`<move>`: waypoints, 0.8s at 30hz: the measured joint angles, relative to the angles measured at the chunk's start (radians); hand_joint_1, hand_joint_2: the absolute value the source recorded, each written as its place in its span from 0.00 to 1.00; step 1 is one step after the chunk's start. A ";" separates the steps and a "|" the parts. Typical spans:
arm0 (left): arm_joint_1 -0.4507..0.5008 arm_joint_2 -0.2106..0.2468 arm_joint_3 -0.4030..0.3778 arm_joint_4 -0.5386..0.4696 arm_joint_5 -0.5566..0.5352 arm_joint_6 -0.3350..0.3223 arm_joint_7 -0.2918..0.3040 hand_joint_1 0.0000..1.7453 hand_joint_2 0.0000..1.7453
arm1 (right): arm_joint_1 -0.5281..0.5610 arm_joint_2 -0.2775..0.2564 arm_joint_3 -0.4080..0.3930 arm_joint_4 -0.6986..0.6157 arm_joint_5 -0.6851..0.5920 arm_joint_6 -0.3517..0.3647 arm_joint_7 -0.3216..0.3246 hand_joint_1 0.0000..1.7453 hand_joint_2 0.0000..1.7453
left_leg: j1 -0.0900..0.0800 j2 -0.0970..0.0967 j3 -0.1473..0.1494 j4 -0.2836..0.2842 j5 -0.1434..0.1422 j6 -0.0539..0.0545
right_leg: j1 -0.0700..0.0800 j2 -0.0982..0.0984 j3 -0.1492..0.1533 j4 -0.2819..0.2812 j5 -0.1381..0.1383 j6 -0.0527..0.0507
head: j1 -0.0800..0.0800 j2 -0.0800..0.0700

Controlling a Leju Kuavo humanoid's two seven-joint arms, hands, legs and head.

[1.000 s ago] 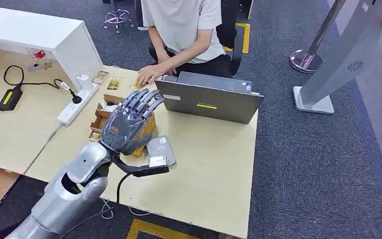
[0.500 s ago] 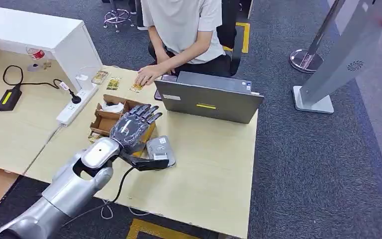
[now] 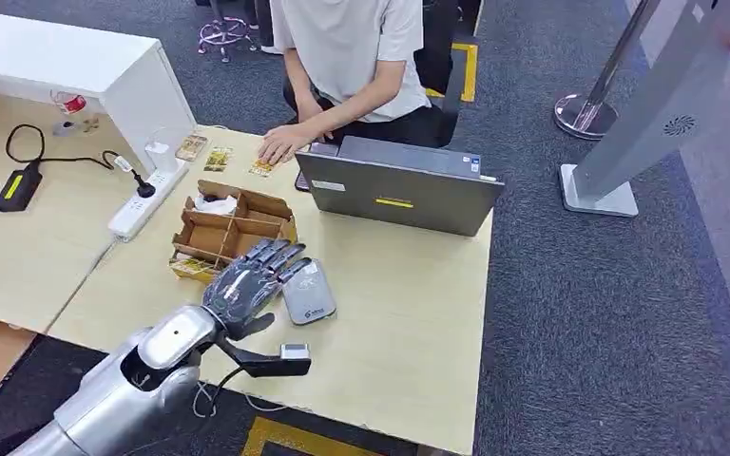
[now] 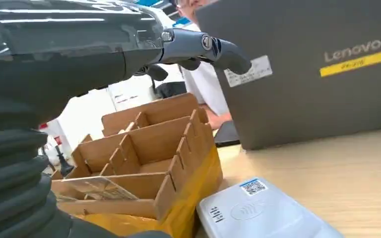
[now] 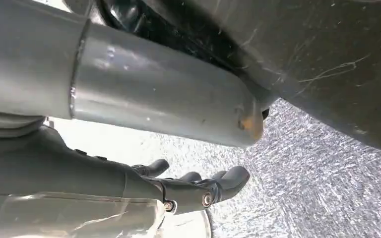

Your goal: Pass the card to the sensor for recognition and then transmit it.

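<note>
From my head view, my left hand [image 3: 250, 281] sits low over the counter [image 3: 409, 313], fingers spread and straight, holding nothing. Its fingertips reach the near edge of the cardboard divider box [image 3: 233, 228] and overlap the left side of the grey card reader [image 3: 308, 292], which lies flat just at 3 o'clock of my hand. Half a second ago the hand was higher and further forward, covering most of the box; now it has come back toward me and down, so the box's compartments lie uncovered. A second ago it stood higher again. The small camera on its stalk has dropped from covering the reader to hanging near the counter's near edge. Several cards [image 3: 216, 159] lie in a row on the counter at 12 o'clock of the box, and a person's hand [image 3: 281, 142] rests by them, next to the open laptop [image 3: 397, 188]. A white power strip [image 3: 139, 207] lies at 9 o'clock of the box.

From my left wrist view, my fingers [image 4: 198, 45] stretch out straight above the box [image 4: 144, 158], empty, with the laptop's lid [image 4: 317, 74] beyond and the reader [image 4: 258, 210] on the counter just beside the box's yellow-taped corner.

From my right wrist view, my right hand [image 5: 178, 191] hangs over grey carpet [image 5: 322, 193], its dark fingers slightly curled and apart, holding nothing.
</note>
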 joint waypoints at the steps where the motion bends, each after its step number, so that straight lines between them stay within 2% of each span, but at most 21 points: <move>1: 0.015 0.005 0.000 -0.015 -0.002 0.013 0.005 0.00 1.00 | 0.001 0.000 -0.002 0.000 -0.001 0.000 -0.002 0.00 0.00 | 0.000 0.000 0.000 0.000 0.000 0.000 | 0.000 0.000 0.000 0.000 0.000 0.000 | 0.001 0.000; 5: 0.076 0.014 0.005 -0.069 -0.014 0.065 0.018 0.00 1.00 | 0.002 0.000 -0.005 0.000 0.000 -0.001 -0.003 0.00 0.00 | 0.000 0.000 0.000 0.000 0.000 0.000 | 0.000 0.000 0.000 0.000 0.000 0.000 | 0.001 0.000; 10: 0.111 0.016 0.008 -0.102 -0.019 0.072 0.021 0.00 1.00 | 0.002 0.000 -0.007 0.000 0.000 -0.001 -0.003 0.00 0.00 | 0.000 -0.001 0.000 0.000 0.000 0.000 | 0.000 -0.001 0.000 0.000 0.000 0.000 | 0.001 0.000; 15: 0.132 0.003 0.054 -0.104 -0.055 0.096 0.067 0.00 1.00 | 0.002 0.000 -0.007 0.000 0.018 0.007 -0.005 0.00 0.00 | 0.000 -0.001 0.000 0.000 0.000 0.000 | 0.000 -0.001 0.000 0.000 0.000 0.000 | 0.000 0.000; 24: 0.080 -0.042 0.172 0.033 -0.097 0.104 0.080 0.00 1.00 | 0.001 0.000 -0.005 0.000 0.053 0.034 -0.017 0.00 0.00 | 0.000 -0.001 0.001 0.000 0.000 0.000 | 0.000 -0.001 0.000 0.000 0.000 0.000 | 0.001 0.000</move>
